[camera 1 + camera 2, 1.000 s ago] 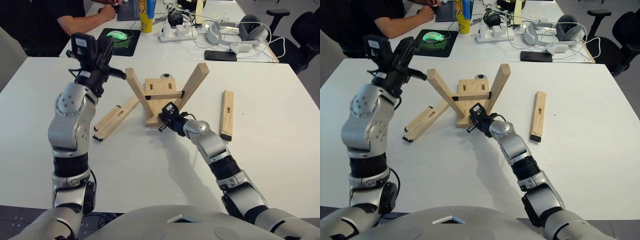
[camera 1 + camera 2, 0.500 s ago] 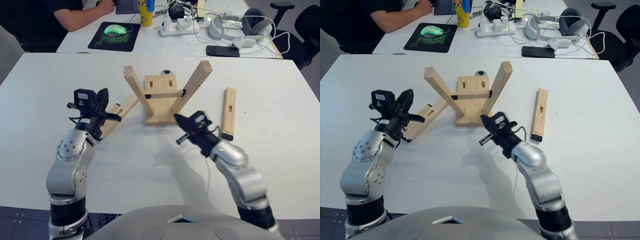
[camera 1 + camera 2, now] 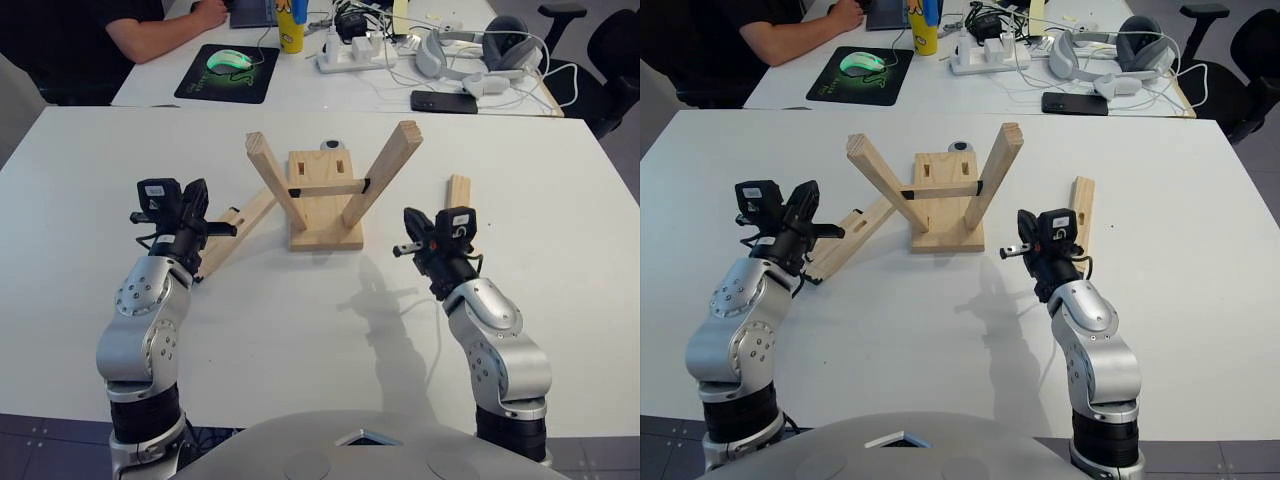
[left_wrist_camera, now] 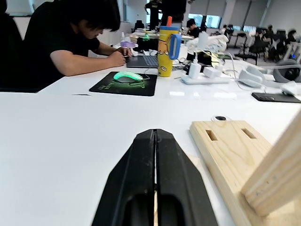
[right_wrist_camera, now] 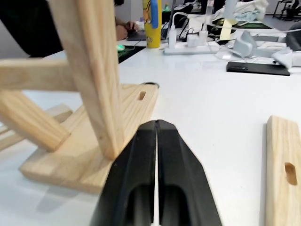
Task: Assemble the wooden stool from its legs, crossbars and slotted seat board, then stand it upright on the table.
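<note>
The slotted seat board [image 3: 325, 232] lies flat at mid-table. Two wooden legs [image 3: 270, 178] [image 3: 386, 168] stand in it, splayed in a V and joined by a thin crossbar [image 3: 328, 189]. A loose leg [image 3: 457, 193] lies to its right, partly hidden by my right gripper [image 3: 412, 238], which hovers shut and empty in front of it. To the left, a pair of wooden bars [image 3: 238, 226] lies side by side. My left gripper [image 3: 192, 212] hangs shut and empty just beside their near end. The right wrist view has the standing leg [image 5: 91, 66] and the loose leg [image 5: 283, 169].
A second table behind holds a mouse pad [image 3: 226, 78] with a glowing mouse, a yellow cup [image 3: 291, 20], a power strip, headphones [image 3: 470, 60] and a phone [image 3: 442, 101]. A person sits there. Open white tabletop lies along the near edge.
My right arm has drawn back from the seat board's front edge and swung right to the loose leg. My left arm came down from high up to a hand's length above the table.
</note>
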Tool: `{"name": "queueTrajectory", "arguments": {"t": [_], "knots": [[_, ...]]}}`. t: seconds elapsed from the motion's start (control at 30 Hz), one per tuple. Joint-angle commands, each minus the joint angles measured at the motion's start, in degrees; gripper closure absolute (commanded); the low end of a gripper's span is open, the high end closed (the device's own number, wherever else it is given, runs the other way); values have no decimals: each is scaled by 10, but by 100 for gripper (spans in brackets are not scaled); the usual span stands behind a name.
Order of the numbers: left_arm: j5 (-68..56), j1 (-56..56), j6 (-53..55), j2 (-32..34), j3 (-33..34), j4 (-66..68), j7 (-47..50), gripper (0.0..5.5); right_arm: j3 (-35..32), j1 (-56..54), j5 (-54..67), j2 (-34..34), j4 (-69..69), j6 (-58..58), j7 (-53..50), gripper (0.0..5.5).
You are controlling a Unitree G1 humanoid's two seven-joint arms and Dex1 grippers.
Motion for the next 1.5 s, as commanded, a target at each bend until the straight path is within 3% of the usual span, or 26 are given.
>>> {"name": "queueTrajectory", "arguments": {"t": [0.03, 0.23, 0.47, 0.6, 0.67, 0.87, 1.03, 1.1, 1.3, 1.37, 1.47, 1.5], "knots": [[40, -2, -41, 17, -9, -8, 3, 549, -48, -30, -49, -10, 19, -44, -57, 550], [100, -11, -105, 30, 32, -21, 33, 549, -82, -61, -106, -25, 12, -81, -105, 550], [99, -25, -118, 19, 17, -29, 19, 549, -77, -105, -100, -16, 14, -78, -106, 550], [69, -89, -73, 22, -195, -22, -112, 549, 162, -153, -73, -39, 0, -35, 48, 550], [86, -120, -51, 20, -234, -7, -123, 549, 210, -146, -67, -44, -6, -8, 75, 550], [132, -107, -7, 36, -129, 43, -64, 549, 129, -112, -78, -53, 16, 28, 24, 550], [140, -74, -18, 19, 13, 48, 14, 549, -49, -100, -123, -26, 42, 39, -110, 550], [137, -71, -27, 9, 49, 35, 35, 549, -91, -98, -121, -16, 37, 42, -132, 550], [123, -72, -73, -6, 92, 28, 52, 549, -93, -108, -105, 23, -35, 63, -145, 550], [102, -97, -95, -13, 23, 27, 0, 549, -13, -140, -76, 35, -40, 66, -97, 550], [107, -158, -127, -8, -183, 9, -117, 549, 219, -196, -57, 3, -31, 62, 40, 550], [114, -172, -117, -1, -237, 8, -147, 549, 237, -193, -36, 18, -29, 83, 48, 550]]}}
